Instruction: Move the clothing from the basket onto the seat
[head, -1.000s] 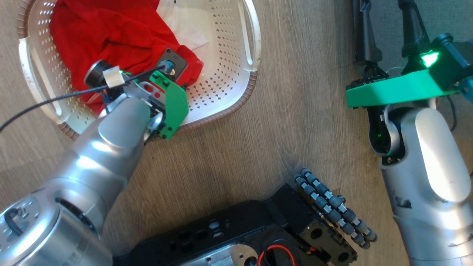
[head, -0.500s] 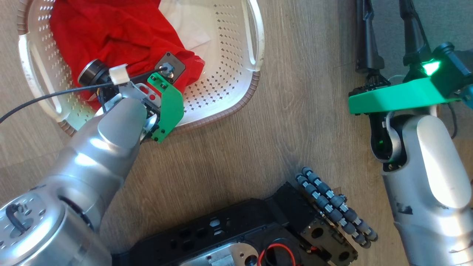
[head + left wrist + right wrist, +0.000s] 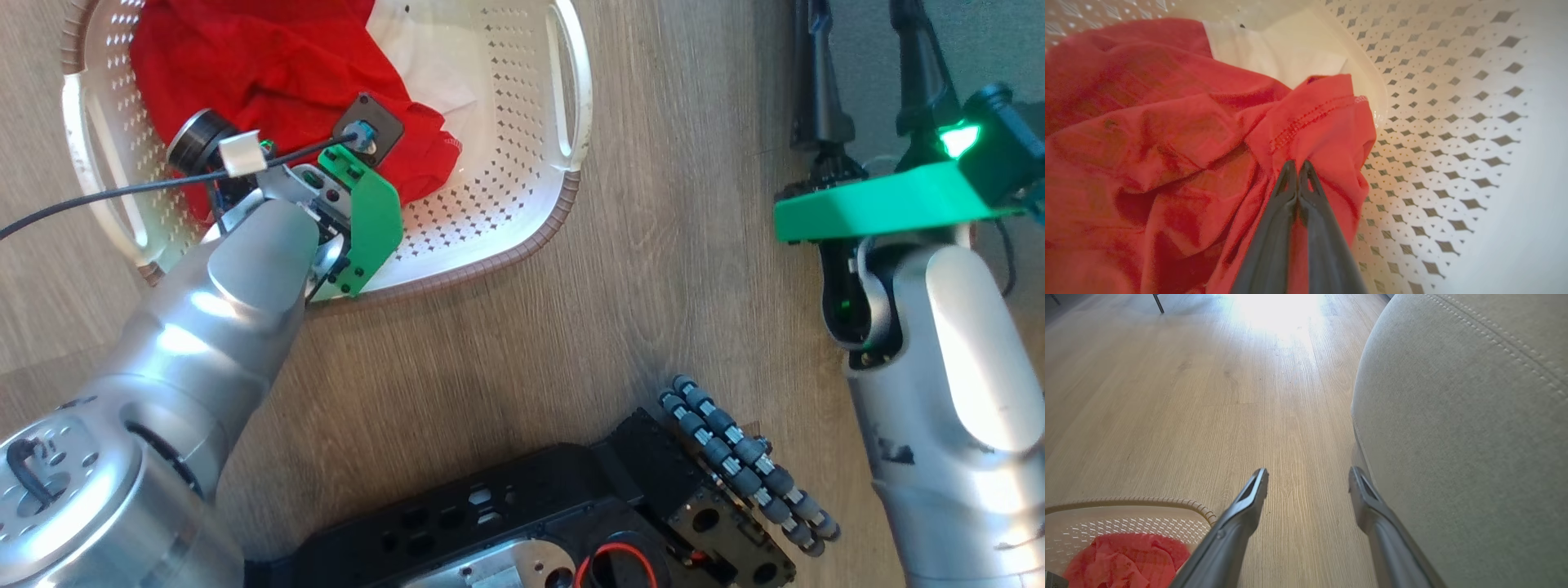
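Over the wood floor (image 3: pixel 1167 396) I see one grey seat (image 3: pixel 1474 437), one cream basket (image 3: pixel 522 163) holding a white cloth and a red heap of clothing, my left gripper (image 3: pixel 1298 165) pinching a fold of it, and my right gripper (image 3: pixel 1308 473) spread wide, empty.

Through my left wrist camera, my left gripper (image 3: pixel 1298 166) has its tips together in a red fold of the clothing (image 3: pixel 1167 122) inside the basket (image 3: pixel 1433 122). How much cloth lies between them I cannot tell, and the cloth runs off the left and bottom edges. From my head, the basket's far end is cut by the top edge, and my left forearm (image 3: pixel 245 269) covers its near corner and those fingers. Right of the basket, the seat (image 3: pixel 1453 437) runs past the top and right edges.
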`<state>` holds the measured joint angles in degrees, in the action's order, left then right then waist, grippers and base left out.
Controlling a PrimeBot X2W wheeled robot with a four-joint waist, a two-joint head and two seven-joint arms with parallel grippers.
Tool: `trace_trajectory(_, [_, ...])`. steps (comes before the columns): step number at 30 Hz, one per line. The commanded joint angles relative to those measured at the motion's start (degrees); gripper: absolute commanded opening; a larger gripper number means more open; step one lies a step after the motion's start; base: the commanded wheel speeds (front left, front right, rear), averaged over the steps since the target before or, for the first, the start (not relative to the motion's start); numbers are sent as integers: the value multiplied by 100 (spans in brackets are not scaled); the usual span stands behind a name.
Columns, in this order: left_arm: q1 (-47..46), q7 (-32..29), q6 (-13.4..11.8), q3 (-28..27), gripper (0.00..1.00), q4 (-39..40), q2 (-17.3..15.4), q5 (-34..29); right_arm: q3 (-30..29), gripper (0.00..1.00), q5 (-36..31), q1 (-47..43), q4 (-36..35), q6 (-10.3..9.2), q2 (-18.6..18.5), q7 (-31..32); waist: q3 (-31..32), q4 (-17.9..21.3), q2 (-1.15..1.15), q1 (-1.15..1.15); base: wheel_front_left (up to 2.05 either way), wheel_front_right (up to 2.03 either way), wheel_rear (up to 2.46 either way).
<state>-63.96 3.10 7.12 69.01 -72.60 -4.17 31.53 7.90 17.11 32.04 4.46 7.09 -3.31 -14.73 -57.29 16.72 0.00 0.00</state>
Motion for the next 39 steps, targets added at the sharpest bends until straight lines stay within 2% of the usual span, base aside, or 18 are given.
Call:
trace_trajectory(1, [-33,182,36,-103,0,39,23,65,85,100,-25,-80,-119,40,43,-27,53,1,0,0,0,0,0])
trace_trajectory(13, [246,1012,29,-369,0,292,120,488,-44,100,-372,-49,129,40,43,-27,975,-396,0,0,0,0,0])
trace_trajectory(21, [582,1181,-60,-589,0,903,127,737,-83,100,-577,-161,312,40,23,-27,1702,-716,0,0,0,0,0])
trace_trajectory(29, [1140,1188,-361,-1453,0,2067,128,560,-88,100,-591,-466,536,40,-171,-27,2589,-1108,0,0,0,0,0])
trace_trajectory(39, [2210,1189,-332,-2714,0,3185,96,-111,35,100,-510,-968,861,40,-267,-27,3758,-1430,0,0,0,0,0])
